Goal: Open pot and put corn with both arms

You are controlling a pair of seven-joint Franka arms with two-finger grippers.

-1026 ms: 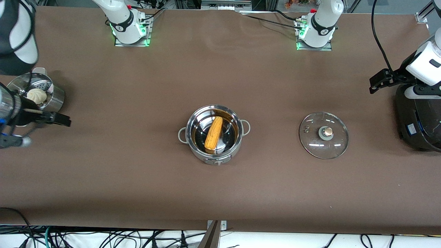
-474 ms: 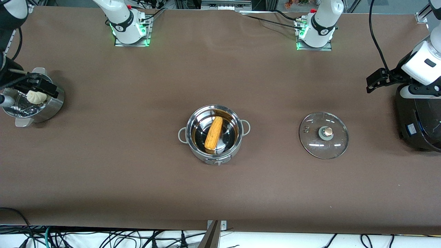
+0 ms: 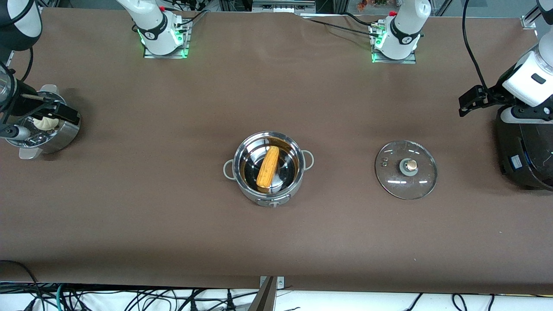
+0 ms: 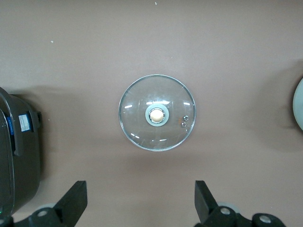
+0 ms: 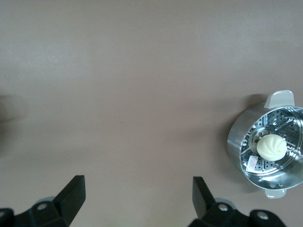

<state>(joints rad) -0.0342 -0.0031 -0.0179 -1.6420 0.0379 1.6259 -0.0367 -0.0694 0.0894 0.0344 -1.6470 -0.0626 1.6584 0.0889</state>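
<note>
The steel pot [image 3: 237, 167] stands open in the middle of the table with the yellow-orange corn [image 3: 268, 169] lying inside it. Its glass lid [image 3: 406, 170] with the copper knob lies flat on the table toward the left arm's end; it also shows in the left wrist view [image 4: 156, 112]. My left gripper [image 3: 470, 102] is up in the air beside the black cooker, open and empty [image 4: 140, 189]. My right gripper [image 3: 42, 123] is up over the steamer pot at the right arm's end, open and empty [image 5: 138, 187].
A perforated steel steamer pot [image 3: 65, 134] with a pale bun [image 3: 46, 122] stands at the right arm's end, seen also in the right wrist view [image 5: 236, 142]. A large black cooker [image 3: 525, 151] stands at the left arm's end, seen also in the left wrist view [image 4: 19, 156].
My right gripper has swung away from the front camera and now hangs over the steamer pot. My left gripper has shifted only slightly. Pot, corn and lid have not moved.
</note>
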